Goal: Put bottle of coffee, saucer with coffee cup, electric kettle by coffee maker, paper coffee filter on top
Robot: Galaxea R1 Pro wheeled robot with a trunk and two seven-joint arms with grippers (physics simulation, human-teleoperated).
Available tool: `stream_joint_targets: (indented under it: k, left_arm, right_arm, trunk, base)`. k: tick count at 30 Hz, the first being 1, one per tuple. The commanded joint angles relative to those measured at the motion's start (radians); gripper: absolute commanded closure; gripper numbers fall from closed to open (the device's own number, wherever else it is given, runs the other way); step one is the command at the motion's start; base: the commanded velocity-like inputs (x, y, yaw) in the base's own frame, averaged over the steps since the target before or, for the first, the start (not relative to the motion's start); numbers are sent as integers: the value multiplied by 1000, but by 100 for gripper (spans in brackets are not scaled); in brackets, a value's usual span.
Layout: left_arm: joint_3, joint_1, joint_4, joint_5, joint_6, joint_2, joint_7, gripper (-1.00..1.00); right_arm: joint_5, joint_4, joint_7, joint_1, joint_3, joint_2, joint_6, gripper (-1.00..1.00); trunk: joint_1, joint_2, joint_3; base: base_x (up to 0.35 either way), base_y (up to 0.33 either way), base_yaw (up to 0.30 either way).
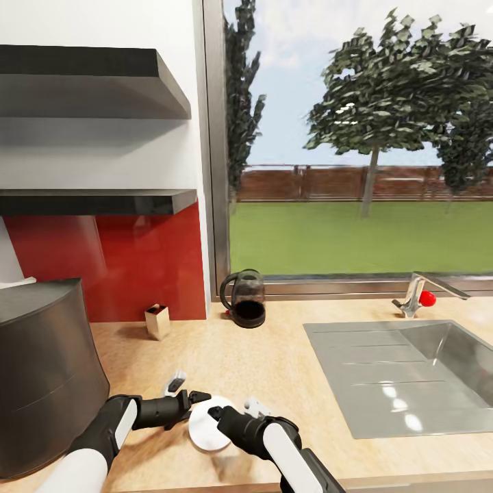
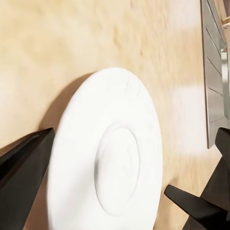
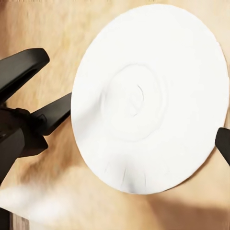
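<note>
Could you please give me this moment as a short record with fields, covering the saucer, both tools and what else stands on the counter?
saucer: white saucer lying flat on the wooden countertop, near its front edge
left tool: left tool at the saucer's left rim, fingers spread apart
right tool: right tool at the saucer's right side, fingers apart, straddling the plate in the right wrist view
grasp: unclear whether either tool is touching the saucer
glass pot: glass pot by the window
small box: small box against the red backsplash
sink: sink to the right
</note>
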Motion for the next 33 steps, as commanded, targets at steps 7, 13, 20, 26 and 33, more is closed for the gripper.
stream_joint_targets:
  k: [7,13,20,26,33]
  left_arm:
    - [3,1,1,-15,5,-2,-2,-100]
    - [3,1,2,-15,5,-6,-2,-100]
    - [2,10,1,-15,5,-11,-2,-100]
    - [2,11,1,-15,5,-11,-2,-100]
    - [3,12,1,-15,5,-11,-2,-100]
  right_arm:
    - [-8,0,-8,0,0,0,-34,-100]
    - [-8,5,-8,0,0,0,-39,-100]
    - [-8,15,-10,0,-2,0,-66,-100]
    - [-5,20,-11,0,-2,0,-114,-100]
    - [-6,46,-12,0,-1,0,-121,-100]
  trunk:
    - [0,-1,-1]
    - [0,-1,-1]
    - [0,-1,-1]
    - [0,-1,-1]
    - [0,-1,-1]
  base:
    - [0,0,0]
    - [0,0,0]
    - [0,0,0]
    - [0,0,0]
    - [0,0,0]
